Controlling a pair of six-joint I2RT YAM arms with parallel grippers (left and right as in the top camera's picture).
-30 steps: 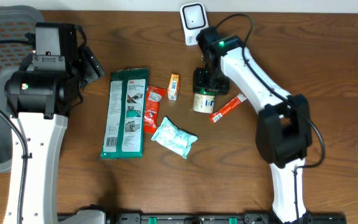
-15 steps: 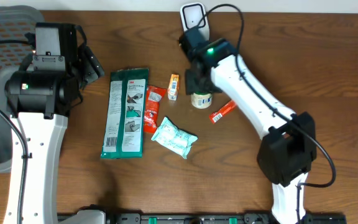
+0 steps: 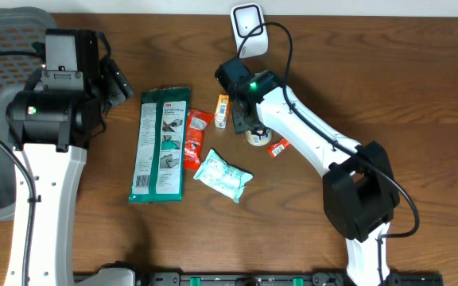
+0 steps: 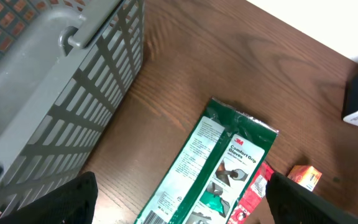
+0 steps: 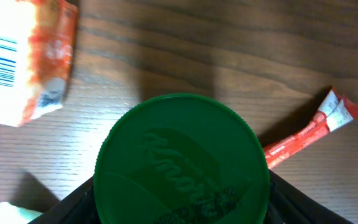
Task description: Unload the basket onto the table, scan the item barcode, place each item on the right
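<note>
The green-lidded jar (image 5: 182,158) is pinched in the right gripper's (image 5: 180,204) jaws, low between the orange box (image 5: 27,59) and the red sachet (image 5: 306,134). Its round side could slip or twist, likely turning the barcode away from the scanner (image 3: 247,21). The left gripper (image 3: 116,82) hangs spread and empty.

The left claw (image 3: 116,82) is hanging agape at the side, while the right claw (image 3: 250,127) is gripping a jar (image 5: 180,162).
</note>
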